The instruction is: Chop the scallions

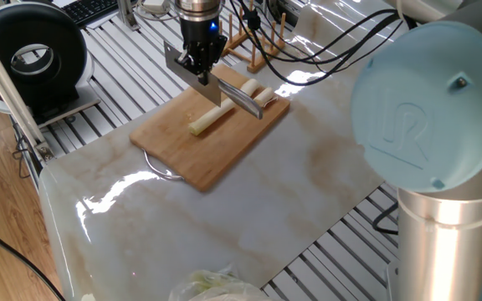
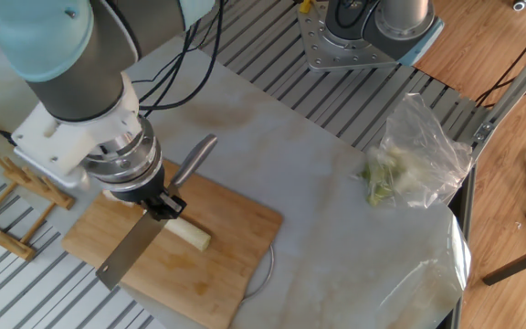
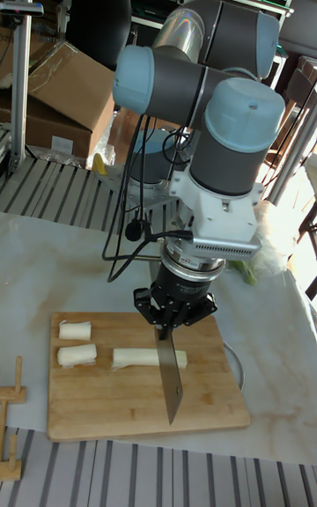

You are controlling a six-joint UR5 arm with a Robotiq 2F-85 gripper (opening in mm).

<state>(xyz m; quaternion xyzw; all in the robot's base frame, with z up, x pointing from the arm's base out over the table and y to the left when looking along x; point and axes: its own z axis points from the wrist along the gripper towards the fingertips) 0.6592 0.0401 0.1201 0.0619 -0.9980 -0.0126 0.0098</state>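
Observation:
My gripper [image 1: 197, 60] [image 2: 158, 205] [image 3: 169, 317] is shut on a steel knife [image 2: 133, 250] [image 3: 170, 377], gripped where blade meets handle. The blade [image 1: 174, 62] sits level over the wooden cutting board [image 1: 182, 150] [image 2: 231, 228] [image 3: 106, 406]. Below it lies a long piece of the scallions [image 1: 207, 119] [image 2: 191, 235] [image 3: 134, 358], pale cream, with the knife crossing above it near one end. Two short cut chunks [image 3: 75, 330] [image 3: 77, 355] rest at the board's far end [image 1: 250, 86]. I cannot tell whether the blade touches the stalk.
A clear plastic bag of leafy greens [image 2: 411, 164] [image 1: 209, 286] lies on the marble slab away from the board. A wooden rack [image 2: 12, 183] [image 1: 258, 40] stands beside the board. A black round device [image 1: 30, 52] sits off the slab. The robot base [image 2: 363, 27] is at the back.

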